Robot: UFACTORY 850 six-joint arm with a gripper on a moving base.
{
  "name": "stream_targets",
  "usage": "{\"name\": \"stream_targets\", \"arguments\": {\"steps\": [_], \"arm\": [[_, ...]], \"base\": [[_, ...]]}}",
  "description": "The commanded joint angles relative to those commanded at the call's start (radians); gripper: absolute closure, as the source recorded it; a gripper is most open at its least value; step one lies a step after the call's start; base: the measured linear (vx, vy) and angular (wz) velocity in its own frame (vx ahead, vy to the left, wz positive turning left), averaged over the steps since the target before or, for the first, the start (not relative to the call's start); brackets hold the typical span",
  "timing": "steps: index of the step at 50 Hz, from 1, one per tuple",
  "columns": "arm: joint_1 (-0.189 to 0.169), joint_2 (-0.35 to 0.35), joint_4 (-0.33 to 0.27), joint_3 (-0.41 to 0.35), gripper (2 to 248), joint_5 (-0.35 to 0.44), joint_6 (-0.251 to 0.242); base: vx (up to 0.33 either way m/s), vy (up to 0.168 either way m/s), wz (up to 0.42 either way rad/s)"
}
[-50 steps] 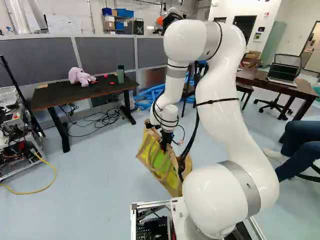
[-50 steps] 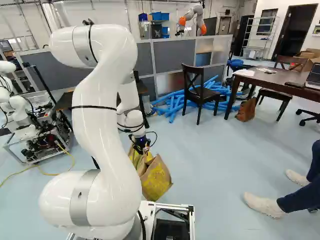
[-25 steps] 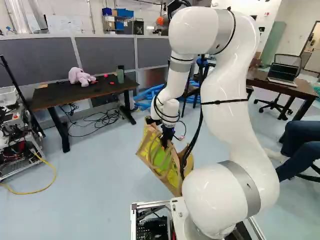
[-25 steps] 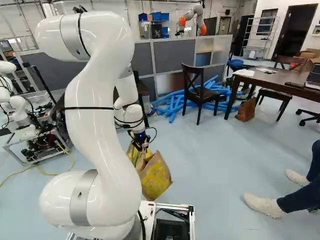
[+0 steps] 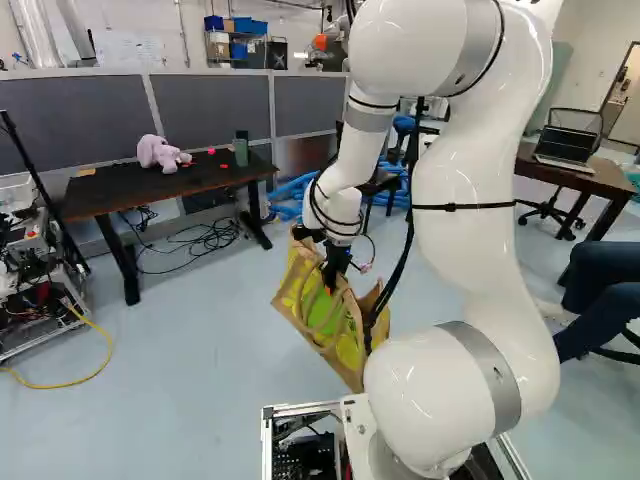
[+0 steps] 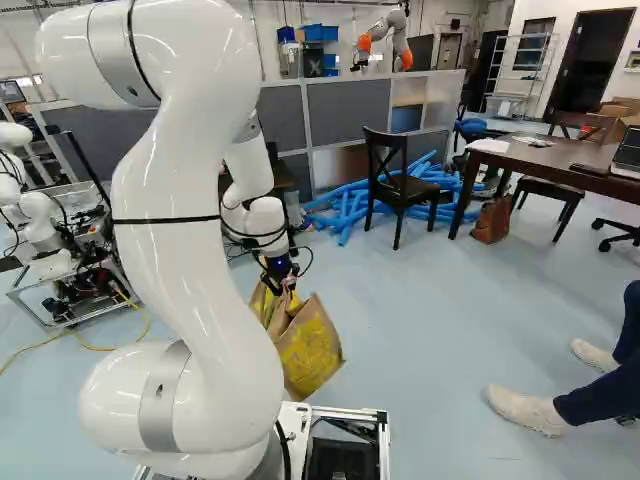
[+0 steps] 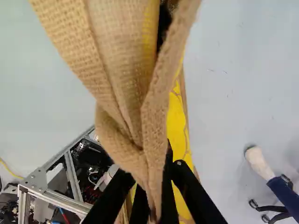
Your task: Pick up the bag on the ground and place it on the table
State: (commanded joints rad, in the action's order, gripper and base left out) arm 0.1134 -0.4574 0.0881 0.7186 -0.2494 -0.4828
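My gripper (image 5: 331, 282) is low ahead of the base, shut on the handles of the tan and yellow bag (image 5: 350, 352). In the right base view the bag (image 6: 311, 352) sits just beyond the base's frame, its body tilted below the fingers. Woven handles (image 7: 124, 84) pass between the fingers of my gripper (image 7: 150, 189) in the wrist view, and its yellow side shows beyond them. Whether its bottom touches the floor, I cannot tell. At the left of the left base view stands a dark table (image 5: 115, 197) with a pink plush toy and a green cup on top.
Another table (image 6: 590, 178) with a laptop is at the right. A chair (image 6: 402, 190) and blue tubes (image 6: 342, 215) lie farther back. A seated person's legs (image 6: 600, 395) are at the right. A cart (image 5: 30, 290) and another robot (image 6: 40, 220) stand at the left.
My arm's upper links have swung right in the left base view and left in the right base view. Gripper and bag have shifted only slightly, still together. The base has stayed put.
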Motion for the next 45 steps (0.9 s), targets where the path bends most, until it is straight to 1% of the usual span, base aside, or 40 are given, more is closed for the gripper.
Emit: {"name": "stream_targets", "arguments": {"steps": [45], "arm": [[-0.011,0.173,0.000,-0.014,229,-0.168,0.000]], "base": [[0.000,0.000,0.000]]}}
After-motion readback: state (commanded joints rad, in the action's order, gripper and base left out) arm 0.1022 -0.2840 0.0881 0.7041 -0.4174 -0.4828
